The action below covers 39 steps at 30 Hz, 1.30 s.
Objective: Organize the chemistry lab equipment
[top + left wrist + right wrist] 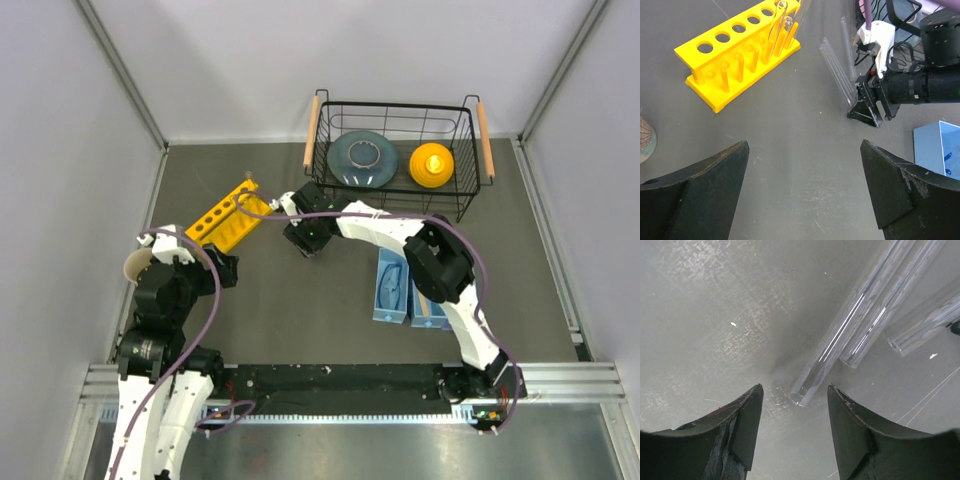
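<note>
While loose tubes lie on the table just right of the rack, the right gripper straddles one tube's open end, jaws apart, not touching it. More tubes stand in the rack's end holes. The left gripper hangs nearby, jaws wide.

Soft, even light from above; shadows are faint. Ahead of the right gripper the table has a pale, speckled sheen, the glass tubes carry white glare streaks (still sharp), and its near fingers are dark and blurred.
</note>
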Tool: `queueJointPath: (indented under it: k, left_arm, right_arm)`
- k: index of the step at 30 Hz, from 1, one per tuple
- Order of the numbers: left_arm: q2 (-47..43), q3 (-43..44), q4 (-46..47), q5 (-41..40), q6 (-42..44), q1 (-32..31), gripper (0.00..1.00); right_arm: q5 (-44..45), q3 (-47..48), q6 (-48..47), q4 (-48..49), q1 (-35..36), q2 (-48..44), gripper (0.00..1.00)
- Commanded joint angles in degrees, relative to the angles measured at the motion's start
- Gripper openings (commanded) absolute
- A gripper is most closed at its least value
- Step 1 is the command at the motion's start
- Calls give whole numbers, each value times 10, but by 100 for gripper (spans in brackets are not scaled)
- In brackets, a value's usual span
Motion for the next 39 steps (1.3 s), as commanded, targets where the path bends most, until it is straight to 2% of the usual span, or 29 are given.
queueJointPath:
  k: [1, 14, 22, 27, 33, 36, 39]
  left_arm:
    - [-18, -5, 29, -8, 6, 2, 99]
    - [-35, -8, 36, 3, 6, 2, 99]
    - [-45, -10, 40, 12, 9, 2, 99]
    - [-51, -11, 44, 15, 10, 2, 99]
    - [-44, -10, 42, 14, 2, 2, 99]
    - [-40, -17, 28, 26, -57, 2, 99]
    - [-50, -71, 50, 134, -177, 2, 99]
  right_arm:
    - [19, 27, 24, 12, 8, 14, 51]
    - [38, 2, 41, 26, 7, 19, 34]
    - [21, -27, 54, 34, 7, 11, 24]
    - [4, -48, 56, 34, 7, 5, 23]
    - [-20, -106, 31, 29, 7, -43, 22]
    - [-36, -146, 6, 27, 7, -86, 22]
    - [-62, -189, -20, 27, 7, -133, 21]
